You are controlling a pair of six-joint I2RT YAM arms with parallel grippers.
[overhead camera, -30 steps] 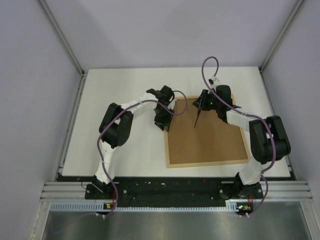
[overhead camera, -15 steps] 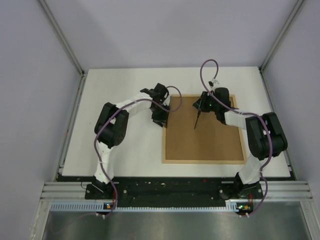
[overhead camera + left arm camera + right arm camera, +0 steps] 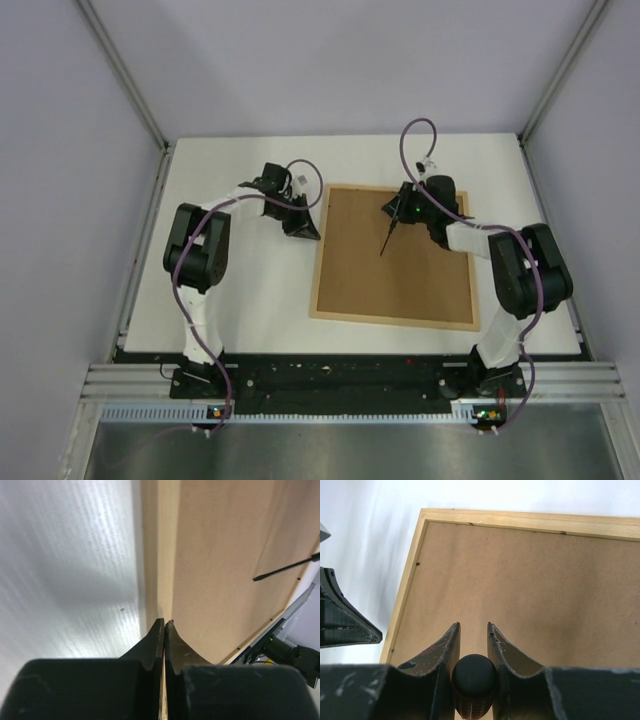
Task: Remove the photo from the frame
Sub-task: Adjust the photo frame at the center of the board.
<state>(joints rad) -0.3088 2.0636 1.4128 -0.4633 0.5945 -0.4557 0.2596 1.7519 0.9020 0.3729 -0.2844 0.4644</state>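
Left gripper [image 3: 164, 623] pressed shut beside pale-wood frame [image 3: 530, 520] — right gripper [image 3: 473, 626] clamps round-handled screwdriver [image 3: 474, 677] over brown backing board [image 3: 545, 590].

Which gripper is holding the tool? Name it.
The right gripper: it clamps a thin black tool by its handle. The left gripper is shut on nothing.

Pale-wood frame [image 3: 530, 522] rims plain brown backing board [image 3: 545, 590]; table [image 3: 260, 300] white, screwdriver [image 3: 474, 680] handle black.
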